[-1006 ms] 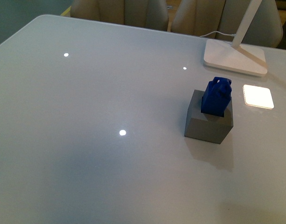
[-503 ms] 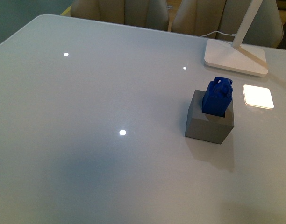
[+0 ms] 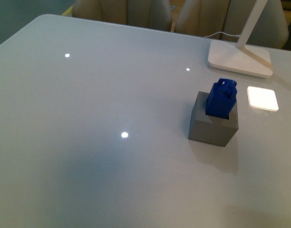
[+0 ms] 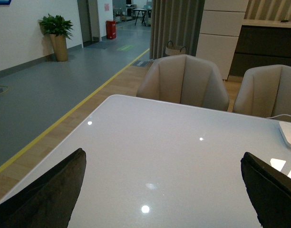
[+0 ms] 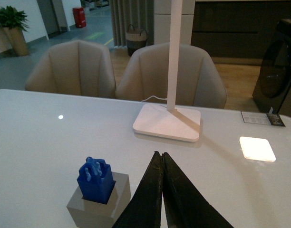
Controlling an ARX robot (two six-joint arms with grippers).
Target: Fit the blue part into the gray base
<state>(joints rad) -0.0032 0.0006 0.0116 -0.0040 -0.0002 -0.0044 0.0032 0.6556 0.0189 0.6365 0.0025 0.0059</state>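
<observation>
The blue part is sitting in the gray base, clear of the right gripper, whose 2 jaws are pressing together empty. The left gripper is gaping wide, holding nothing. Insertion is looking finished, so only the seating needs checking.

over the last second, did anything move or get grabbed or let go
Nothing visibly changed. The blue part sits in the top hole of the gray base as before, with nothing touching it. The lamp foot and the table look the same, and no arm shows in the front view.
</observation>
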